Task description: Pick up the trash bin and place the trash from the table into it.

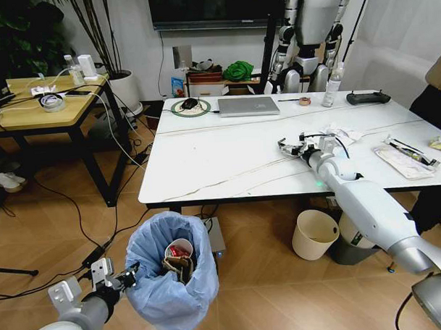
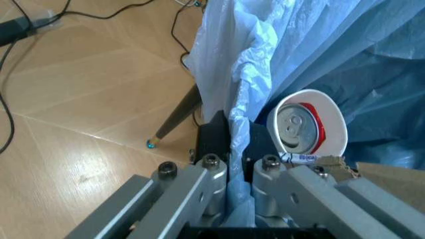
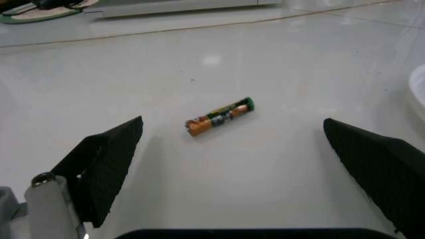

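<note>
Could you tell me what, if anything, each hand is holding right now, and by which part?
The left hand grips the trash bin by its bag-lined rim. The right hand holds nothing, open over a battery.

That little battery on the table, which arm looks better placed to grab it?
The right. Its hand hovers open over the battery on the table, while the left hand is down low, shut on the bin's bag.

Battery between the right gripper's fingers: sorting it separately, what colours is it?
Orange and dark with a green end, clearest in the right wrist view.
</note>
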